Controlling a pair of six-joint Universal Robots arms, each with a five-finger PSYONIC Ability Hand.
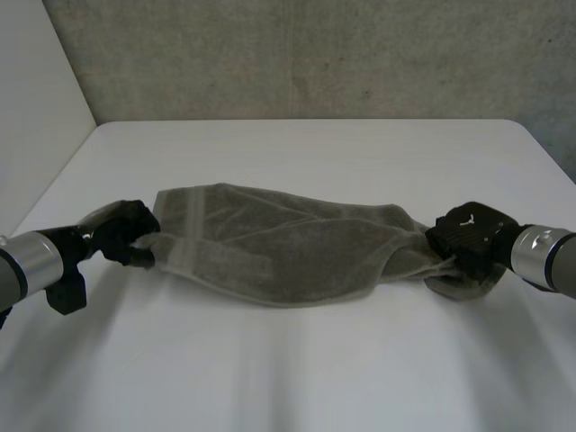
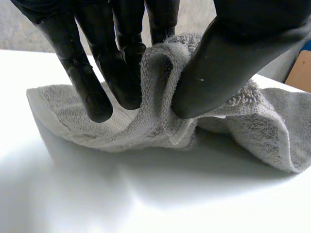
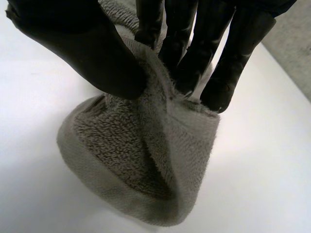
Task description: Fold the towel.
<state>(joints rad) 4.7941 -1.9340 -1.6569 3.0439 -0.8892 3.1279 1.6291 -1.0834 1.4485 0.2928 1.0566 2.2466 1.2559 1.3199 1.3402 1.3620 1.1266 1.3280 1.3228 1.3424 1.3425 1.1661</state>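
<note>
A grey towel (image 1: pixel 288 247) hangs stretched between my two hands, its middle sagging toward the white table (image 1: pixel 297 144). My left hand (image 1: pixel 126 232) holds the towel's left end. In the left wrist view the thumb (image 2: pixel 218 73) and fingers (image 2: pixel 121 73) pinch a bunched ridge of the towel (image 2: pixel 160 97) between them. My right hand (image 1: pixel 468 236) holds the towel's right end. In the right wrist view the thumb (image 3: pixel 92 58) and fingers (image 3: pixel 218 73) pinch the towel (image 3: pixel 141 160), and a rounded fold of it droops below the hand.
A grey concrete wall (image 1: pixel 306 54) stands behind the table's far edge. Bare white tabletop lies in front of the towel and beyond it.
</note>
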